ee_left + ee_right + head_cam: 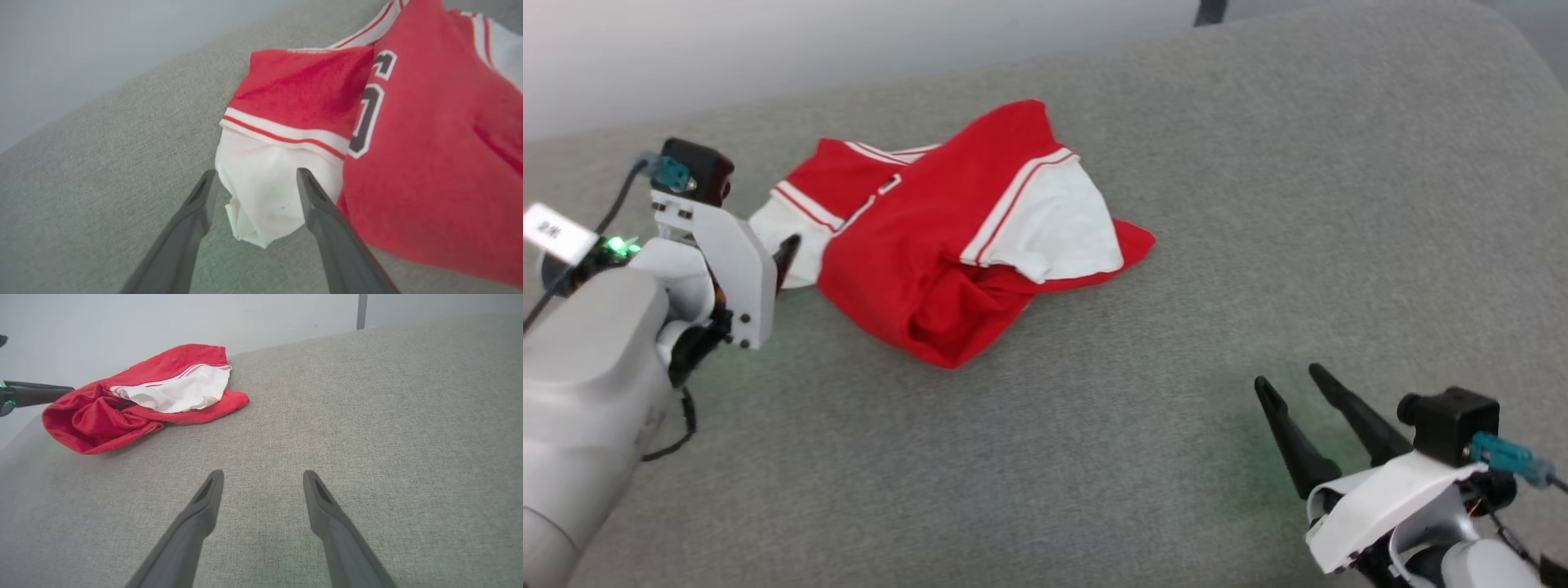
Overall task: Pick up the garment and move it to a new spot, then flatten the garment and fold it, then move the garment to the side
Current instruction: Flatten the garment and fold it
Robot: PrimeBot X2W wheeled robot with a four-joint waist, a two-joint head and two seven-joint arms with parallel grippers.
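My left claw (256, 174) is released, jaws either side of the garment's (931, 245) white sleeve (261, 196). The heap on the grey surface (1143, 425) runs rightward from it, and my right claw (1290, 377), also spread, sits well apart

The head camera is looking down on the whole shirt (915, 253); the left wrist camera is facing its sleeve (261, 196) closely; the right wrist camera is viewing it from farther off.
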